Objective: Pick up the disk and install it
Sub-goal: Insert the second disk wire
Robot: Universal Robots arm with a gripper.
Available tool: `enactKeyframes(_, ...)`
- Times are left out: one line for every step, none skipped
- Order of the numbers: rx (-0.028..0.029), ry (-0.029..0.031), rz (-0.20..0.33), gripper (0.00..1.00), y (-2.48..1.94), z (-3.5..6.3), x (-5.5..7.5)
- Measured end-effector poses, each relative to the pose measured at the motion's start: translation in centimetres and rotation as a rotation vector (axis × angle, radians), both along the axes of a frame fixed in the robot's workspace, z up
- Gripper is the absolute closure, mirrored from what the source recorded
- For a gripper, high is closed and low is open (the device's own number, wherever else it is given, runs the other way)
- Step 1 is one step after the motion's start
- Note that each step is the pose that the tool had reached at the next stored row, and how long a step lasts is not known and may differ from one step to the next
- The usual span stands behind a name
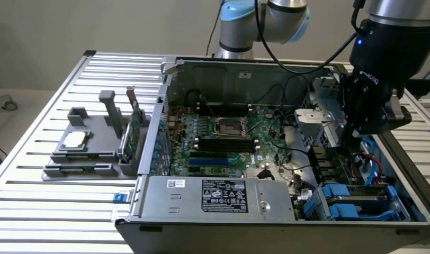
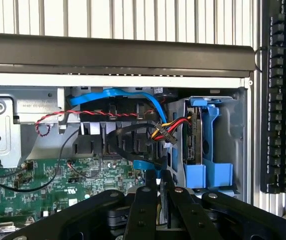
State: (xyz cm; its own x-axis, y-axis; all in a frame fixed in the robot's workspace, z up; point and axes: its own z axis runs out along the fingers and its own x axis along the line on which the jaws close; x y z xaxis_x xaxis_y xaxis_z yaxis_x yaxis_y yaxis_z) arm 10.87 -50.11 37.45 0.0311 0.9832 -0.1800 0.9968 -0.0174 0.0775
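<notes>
A black gripper (image 1: 367,119) on a silver-and-pale-blue robot arm (image 1: 265,18) hangs over an open grey computer case (image 1: 286,225). Inside, a green motherboard (image 1: 222,143) carries black and blue slots. Bright blue carrier frames (image 1: 356,203) fill the drive bay; in the wrist view one blue frame (image 2: 210,145) clips a dark, silvery disk (image 2: 192,137) seen edge-on. Blue ribbon cables (image 2: 128,97), a red-and-black twisted wire pair (image 2: 83,115) and a yellow, red and black power lead (image 2: 170,127) cross the case. The desk (image 1: 45,211) is ribbed silver-white slats. A grey holder (image 1: 84,145) bears a green circuit card (image 1: 135,129). A black keyboard (image 2: 283,100) lies alongside.
</notes>
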Motion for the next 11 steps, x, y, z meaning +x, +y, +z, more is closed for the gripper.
enactKeyframes(-0.0002, -0.0011, 0.0, 0.84, 0.0, -0.01, 0.01)
enactKeyframes(-0.0005, -0.0023, 0.0, 0.84, 0.0, -0.01, 0.02)
enactKeyframes(-0.0008, -0.0033, 0.0, 0.84, 0.0, -0.01, 0.03)
enactKeyframes(-0.0009, -0.004, 0.0, 0.84, 0.0, -0.02, 0.04)
enactKeyframes(-0.0011, -0.0047, 0.0, 0.84, 0.0, -0.02, 0.04)
enactKeyframes(-0.0011, -0.0056, 0.0, 0.84, 0.0, -0.03, 0.04)
enactKeyframes(-0.0011, -0.0073, 0.0, 0.84, 0.0, -0.05, 0.04)
enactKeyframes(-0.0012, -0.0096, 0.0, 0.84, 0.0, -0.06, 0.04)
enactKeyframes(-0.0013, -0.012, 0.0, 0.84, 0.0, -0.06, 0.04)
enactKeyframes(-0.0013, -0.0136, 0.0, 0.84, 0.01, -0.06, 0.03)
enactKeyframes(-0.0014, -0.0149, 0.0, 0.84, 0.04, -0.06, -0.01)
